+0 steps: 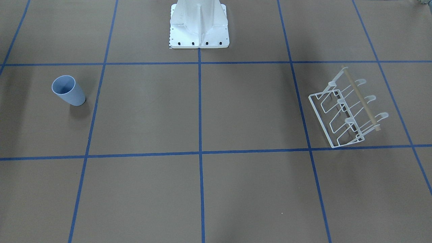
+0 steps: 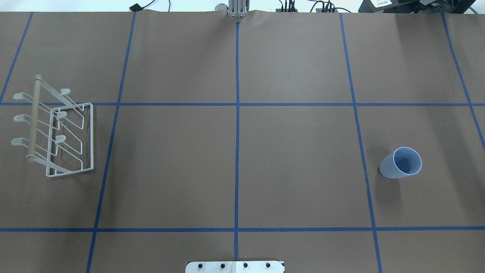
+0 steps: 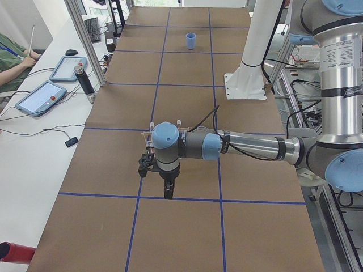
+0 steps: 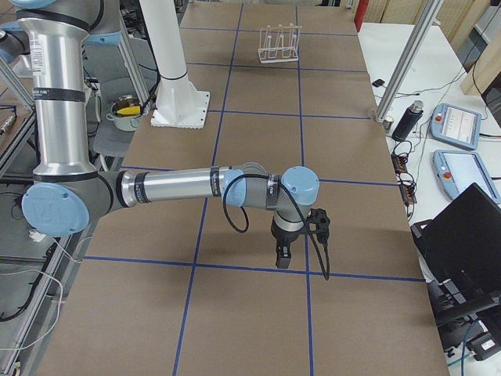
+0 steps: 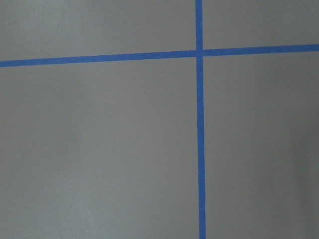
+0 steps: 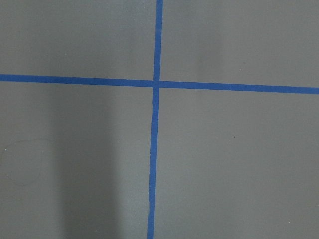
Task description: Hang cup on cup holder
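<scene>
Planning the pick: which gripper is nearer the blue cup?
Right. The right gripper hangs over the right end of the table, the cup's side; the left gripper hangs at the opposite end, by the cup holder.

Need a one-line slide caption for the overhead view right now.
Cup standing upright at right, empty rack at far left, wide apart on the taped grid.

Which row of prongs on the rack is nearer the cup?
On the cup holder, the three prongs between the wooden rod and the cup; the other three lie beyond the rod, farther away.
</scene>
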You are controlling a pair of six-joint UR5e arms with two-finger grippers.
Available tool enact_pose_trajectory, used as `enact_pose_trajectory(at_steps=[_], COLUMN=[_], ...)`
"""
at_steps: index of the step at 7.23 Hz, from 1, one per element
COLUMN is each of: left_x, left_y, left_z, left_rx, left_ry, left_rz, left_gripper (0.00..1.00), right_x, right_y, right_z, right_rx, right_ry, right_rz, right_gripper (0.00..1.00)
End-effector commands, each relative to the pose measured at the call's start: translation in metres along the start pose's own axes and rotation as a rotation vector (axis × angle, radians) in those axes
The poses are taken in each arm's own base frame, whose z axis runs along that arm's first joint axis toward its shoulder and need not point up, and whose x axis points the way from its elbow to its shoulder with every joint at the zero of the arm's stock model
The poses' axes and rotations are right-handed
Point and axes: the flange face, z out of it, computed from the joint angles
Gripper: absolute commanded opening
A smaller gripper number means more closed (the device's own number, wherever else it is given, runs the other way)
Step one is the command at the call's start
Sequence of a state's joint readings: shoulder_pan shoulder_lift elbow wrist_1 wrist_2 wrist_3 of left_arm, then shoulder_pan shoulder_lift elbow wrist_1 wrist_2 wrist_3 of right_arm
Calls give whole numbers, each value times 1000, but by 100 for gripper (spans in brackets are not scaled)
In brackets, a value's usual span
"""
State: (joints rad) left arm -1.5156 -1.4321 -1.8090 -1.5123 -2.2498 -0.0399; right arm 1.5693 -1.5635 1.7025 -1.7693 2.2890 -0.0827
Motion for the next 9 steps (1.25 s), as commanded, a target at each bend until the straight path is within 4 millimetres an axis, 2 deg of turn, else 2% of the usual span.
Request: enact_pose_trajectory(at_steps=[1,2,3,4,5,7,9], left_x=[3,16,30,40,42,42,45], left_y=[-1,-2,0,-3,0,0,1], left_z=[-3,-18,-27,-38,-42,-41,-44], left_rx=[7,35,53,76,82,83,90], left_ry=[4,14,64,69,69,69,71], left_rz=[6,29,49,69,74,80,87], left_gripper=[98,98,98,98,98,98,98], right_x=[-36,-56,-99,-135,-188,-217,-237], right_y=[-2,-8,-19,-22,-23,-14,-7], right_z=[-36,-40,-41,-27,2,15,22], right_rx=[75,84,86,59,36,55,20], right_ry=[8,8,2,-13,-46,-148,-225], right_rz=[-74,-115,-202,-224,-340,-418,-454], right_gripper=[100,100,100,100,100,100,100])
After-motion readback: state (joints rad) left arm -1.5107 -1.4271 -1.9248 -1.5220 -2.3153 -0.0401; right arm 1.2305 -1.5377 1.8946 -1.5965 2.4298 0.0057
